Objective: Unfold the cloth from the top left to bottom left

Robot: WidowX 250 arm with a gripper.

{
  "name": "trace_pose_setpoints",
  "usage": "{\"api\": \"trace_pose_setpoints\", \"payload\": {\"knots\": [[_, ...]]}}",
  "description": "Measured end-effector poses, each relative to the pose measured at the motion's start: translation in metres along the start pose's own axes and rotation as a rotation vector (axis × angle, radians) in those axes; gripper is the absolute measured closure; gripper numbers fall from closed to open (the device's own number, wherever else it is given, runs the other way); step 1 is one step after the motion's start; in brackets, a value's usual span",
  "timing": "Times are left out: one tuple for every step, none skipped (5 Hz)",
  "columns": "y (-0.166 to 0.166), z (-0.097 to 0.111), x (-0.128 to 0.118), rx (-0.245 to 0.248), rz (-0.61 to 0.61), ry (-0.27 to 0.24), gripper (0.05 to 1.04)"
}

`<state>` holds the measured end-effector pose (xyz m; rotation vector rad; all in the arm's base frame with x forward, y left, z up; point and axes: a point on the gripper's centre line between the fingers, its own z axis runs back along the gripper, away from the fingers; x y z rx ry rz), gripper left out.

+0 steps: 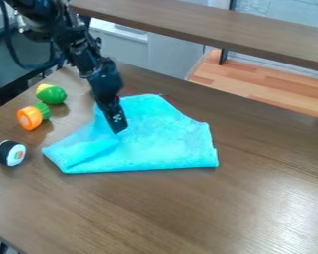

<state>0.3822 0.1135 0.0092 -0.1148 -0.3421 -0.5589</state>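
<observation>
A turquoise fabric cloth (167, 144) spreads around the black robot gripper (119, 130), mostly to the gripper's right in view; its pointed corner (54, 153) lies lower left, likely the unfolding direction. Whether the gripper is open or closed, one cannot tell.

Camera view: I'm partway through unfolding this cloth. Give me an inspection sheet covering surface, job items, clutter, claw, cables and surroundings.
Surface: brown wood-look table, glare at lower right.
Job's things: turquoise cloth lies flat over much of its area, with creases and what looks like a folded layer toward its lower left.
Clutter: green-and-yellow toy, orange-and-green toy and black-and-white roll, all left of the cloth.
Claw: claw over the cloth's upper-left part; contact can't be judged.
Cables: black cable loops beside the arm, upper left.
Surroundings: brown ledge beyond the table.
</observation>
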Motion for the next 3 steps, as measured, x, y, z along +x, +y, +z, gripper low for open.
{"api": "trace_pose_setpoints", "payload": {"knots": [[-0.007,0.002,0.003,-0.050,0.015,-0.012,0.083],[-0.012,0.030,0.020,-0.074,0.008,-0.055,0.084],[-0.014,0.057,0.025,-0.109,0.010,-0.059,0.084]]}}
